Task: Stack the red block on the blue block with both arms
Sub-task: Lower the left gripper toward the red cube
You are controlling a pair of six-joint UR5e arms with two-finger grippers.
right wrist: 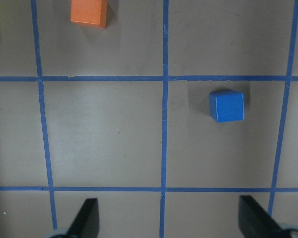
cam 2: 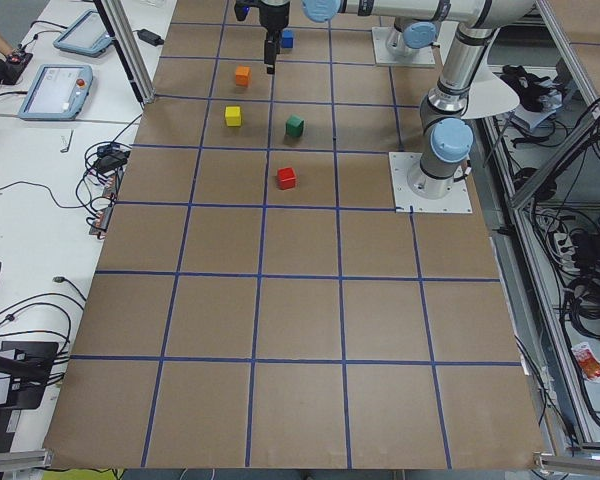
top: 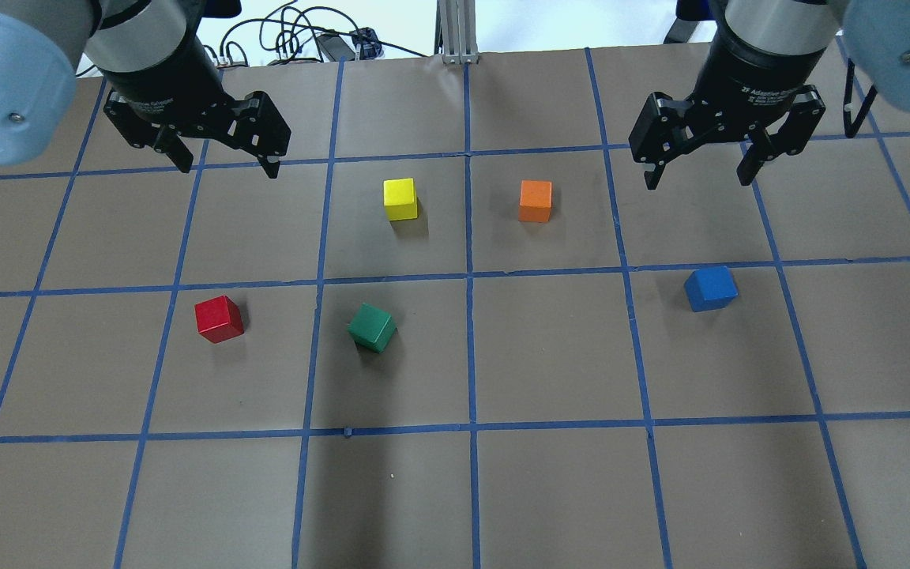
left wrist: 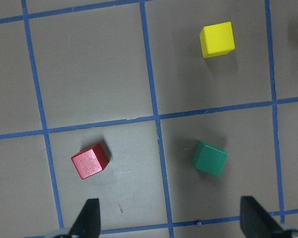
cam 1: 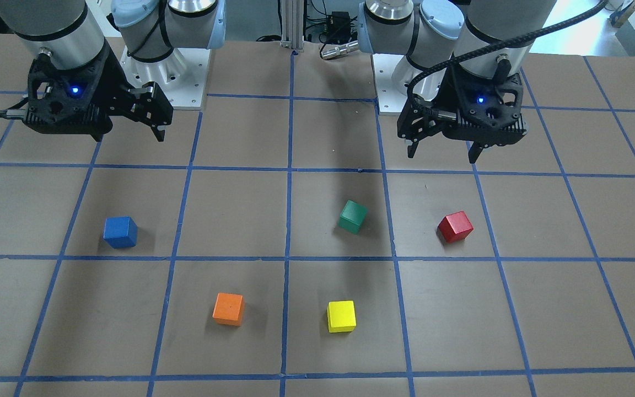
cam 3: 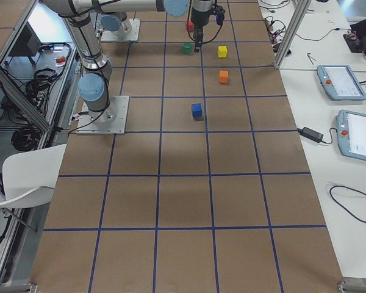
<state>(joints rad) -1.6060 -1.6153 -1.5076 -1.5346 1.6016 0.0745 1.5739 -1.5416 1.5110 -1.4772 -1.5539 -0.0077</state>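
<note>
The red block (top: 219,318) lies on the brown table on my left side; it also shows in the front view (cam 1: 455,226) and the left wrist view (left wrist: 90,161). The blue block (top: 711,288) lies on my right side, also in the front view (cam 1: 120,231) and the right wrist view (right wrist: 227,105). My left gripper (top: 226,167) hangs open and empty above the table, beyond the red block. My right gripper (top: 697,182) hangs open and empty, beyond the blue block. Both blocks rest flat and far apart.
A green cube (top: 372,327) sits right of the red block. A yellow cube (top: 400,199) and an orange cube (top: 535,201) lie farther out near the middle. Blue tape lines grid the table. The arms' base plates (cam 1: 166,77) stand at my edge.
</note>
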